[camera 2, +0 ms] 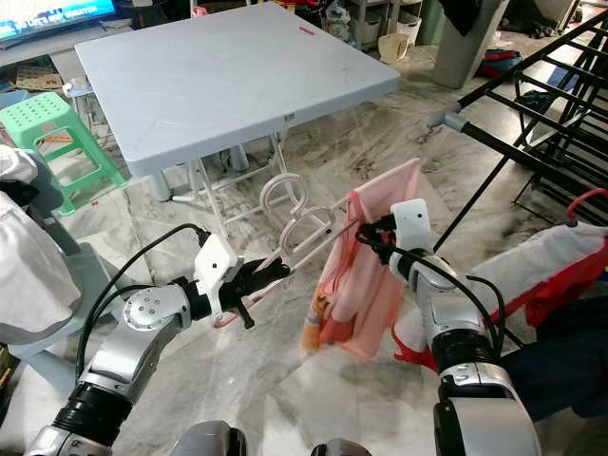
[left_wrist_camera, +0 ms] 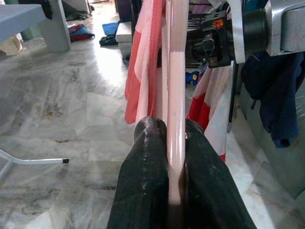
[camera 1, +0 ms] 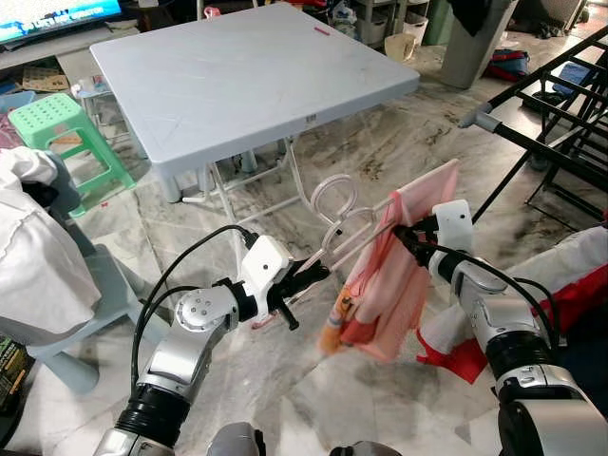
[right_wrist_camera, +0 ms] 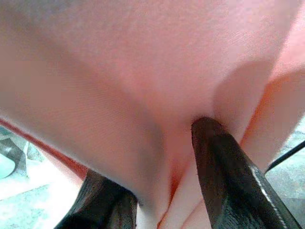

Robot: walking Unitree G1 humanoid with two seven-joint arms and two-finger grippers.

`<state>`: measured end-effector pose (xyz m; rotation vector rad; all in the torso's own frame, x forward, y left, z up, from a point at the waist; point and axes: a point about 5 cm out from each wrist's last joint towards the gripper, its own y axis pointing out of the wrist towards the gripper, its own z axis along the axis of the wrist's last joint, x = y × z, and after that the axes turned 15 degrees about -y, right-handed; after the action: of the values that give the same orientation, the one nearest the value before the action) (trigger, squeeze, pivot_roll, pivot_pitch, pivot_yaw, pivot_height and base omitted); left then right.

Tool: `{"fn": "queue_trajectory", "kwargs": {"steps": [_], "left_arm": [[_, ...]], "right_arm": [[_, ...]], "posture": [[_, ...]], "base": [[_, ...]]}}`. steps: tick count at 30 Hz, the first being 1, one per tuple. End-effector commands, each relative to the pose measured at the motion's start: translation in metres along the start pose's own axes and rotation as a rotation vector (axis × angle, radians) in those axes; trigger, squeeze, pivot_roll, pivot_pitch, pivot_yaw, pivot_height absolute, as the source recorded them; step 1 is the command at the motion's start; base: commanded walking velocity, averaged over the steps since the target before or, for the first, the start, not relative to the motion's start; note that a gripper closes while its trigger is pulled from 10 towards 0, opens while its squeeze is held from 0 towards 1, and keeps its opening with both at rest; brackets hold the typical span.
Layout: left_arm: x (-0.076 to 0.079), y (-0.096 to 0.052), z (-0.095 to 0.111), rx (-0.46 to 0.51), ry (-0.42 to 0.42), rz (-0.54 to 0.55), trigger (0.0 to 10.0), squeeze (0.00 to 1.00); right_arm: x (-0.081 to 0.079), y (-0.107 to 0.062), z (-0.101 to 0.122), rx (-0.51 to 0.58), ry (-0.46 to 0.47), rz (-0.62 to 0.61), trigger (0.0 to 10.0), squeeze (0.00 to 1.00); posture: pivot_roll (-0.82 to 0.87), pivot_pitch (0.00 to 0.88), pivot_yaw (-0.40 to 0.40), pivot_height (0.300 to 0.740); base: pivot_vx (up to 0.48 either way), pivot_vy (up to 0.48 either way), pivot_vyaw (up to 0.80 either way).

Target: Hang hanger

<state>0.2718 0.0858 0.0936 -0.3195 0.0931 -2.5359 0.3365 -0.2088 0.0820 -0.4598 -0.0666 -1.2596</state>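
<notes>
A pale pink hanger [camera 1: 334, 233] with a looped hook [camera 1: 332, 194] is held level above the marble floor between my two arms. My left gripper [camera 1: 318, 275] is shut on one end of its bar [left_wrist_camera: 176, 95], as the left wrist view shows. A pink-and-salmon garment [camera 1: 389, 285] drapes over the other end of the hanger. My right gripper [camera 1: 404, 234] is open at the top fold of that garment [right_wrist_camera: 143, 95], the cloth loose between its black fingers [right_wrist_camera: 228, 167]. Whether the hanger bar is also between those fingers is hidden by the cloth.
A grey folding table [camera 1: 247, 76] stands just ahead. A black drying rack [camera 1: 551, 104] runs along the right, with red and white clothes [camera 1: 579, 275] below it. A green stool [camera 1: 66, 123] and a chair with white laundry [camera 1: 38, 275] are at the left.
</notes>
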Motion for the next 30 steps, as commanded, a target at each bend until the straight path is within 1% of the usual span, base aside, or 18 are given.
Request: {"fn": "queue_trajectory", "kwargs": {"steps": [1, 10, 13, 15, 16, 17, 18, 19, 20, 25, 26, 27, 28, 30], "left_arm": [[-0.001, -0.002, 0.008, 0.019, 0.023, -0.001, 0.0, 0.00], [-0.002, -0.002, 0.006, 0.010, 0.028, 0.007, 0.0, 0.00], [-0.005, -0.004, 0.002, -0.016, 0.053, 0.028, 0.0, 0.00], [-0.008, -0.007, -0.003, -0.047, 0.081, 0.040, 0.0, 0.00], [-0.008, -0.007, -0.003, -0.047, 0.081, 0.040, 0.0, 0.00], [-0.009, -0.010, -0.008, -0.070, 0.088, 0.048, 0.0, 0.00], [-0.009, -0.011, -0.009, -0.075, 0.089, 0.049, 0.0, 0.00], [-0.010, -0.012, -0.011, -0.085, 0.094, 0.051, 0.0, 0.00], [-0.010, -0.012, -0.012, -0.093, 0.097, 0.050, 0.0, 0.00], [-0.009, -0.017, -0.020, -0.142, 0.115, 0.046, 0.0, 0.00], [-0.007, -0.019, -0.023, -0.157, 0.120, 0.032, 0.0, 0.00], [-0.005, -0.020, -0.025, -0.164, 0.120, 0.019, 0.0, 0.00], [-0.001, -0.023, -0.027, -0.173, 0.112, -0.008, 0.0, 0.00], [0.007, -0.028, -0.030, -0.187, 0.084, -0.063, 0.0, 0.00]], "right_arm": [[0.008, -0.001, 0.001, 0.008, 0.015, -0.029, 0.0, 0.00], [0.016, -0.003, 0.002, 0.019, 0.045, -0.072, 0.0, 0.00], [0.019, -0.004, 0.005, 0.038, 0.056, -0.087, 0.0, 0.00], [0.025, -0.006, 0.010, 0.064, 0.071, -0.119, 0.0, 0.00], [0.025, -0.006, 0.010, 0.064, 0.071, -0.119, 0.0, 0.00], [0.033, -0.008, 0.015, 0.090, 0.097, -0.170, 0.0, 0.00], [0.037, -0.008, 0.017, 0.097, 0.124, -0.195, 0.0, 0.00], [0.045, -0.009, 0.022, 0.104, 0.196, -0.259, 0.0, 0.00], [0.050, -0.009, 0.025, 0.111, 0.212, -0.288, 0.0, 0.00], [0.061, -0.008, 0.042, 0.169, 0.224, -0.369, 0.0, 0.00], [0.064, -0.008, 0.051, 0.202, 0.227, -0.401, 0.0, 0.00], [0.066, -0.008, 0.055, 0.216, 0.223, -0.420, 0.0, 0.00], [0.068, -0.008, 0.063, 0.247, 0.234, -0.447, 0.0, 0.00], [0.068, -0.007, 0.070, 0.262, 0.240, -0.466, 0.0, 0.00]], "posture": [[-0.02, 0.000, -0.003, 0.740], [-0.03, 0.000, -0.003, 0.740], [-0.03, 0.000, -0.004, 0.740], [-0.03, 0.000, -0.004, 0.740], [-0.03, 0.000, -0.004, 0.740], [-0.03, 0.000, -0.004, 0.740], [-0.03, 0.000, -0.003, 0.740], [-0.03, 0.000, -0.003, 0.740], [-0.03, 0.000, -0.003, 0.740], [-0.03, 0.000, -0.003, 0.740], [-0.03, 0.000, -0.003, 0.740], [-0.03, 0.000, -0.003, 0.740], [-0.02, 0.000, -0.009, 0.740], [-0.01, 0.000, -0.010, 0.740]], "base": [[0.000, 0.000, 0.00], [0.000, 0.000, 0.00], [0.000, 0.000, 0.00], [0.000, 0.000, 0.00], [0.000, 0.000, 0.00], [0.000, 0.000, 0.00], [0.000, 0.000, 0.00], [0.000, 0.000, 0.00], [0.000, 0.000, 0.00], [0.000, 0.000, 0.00], [0.000, 0.000, 0.00], [0.000, 0.000, 0.00], [0.000, 0.000, 0.00], [0.000, 0.000, 0.00]]}}
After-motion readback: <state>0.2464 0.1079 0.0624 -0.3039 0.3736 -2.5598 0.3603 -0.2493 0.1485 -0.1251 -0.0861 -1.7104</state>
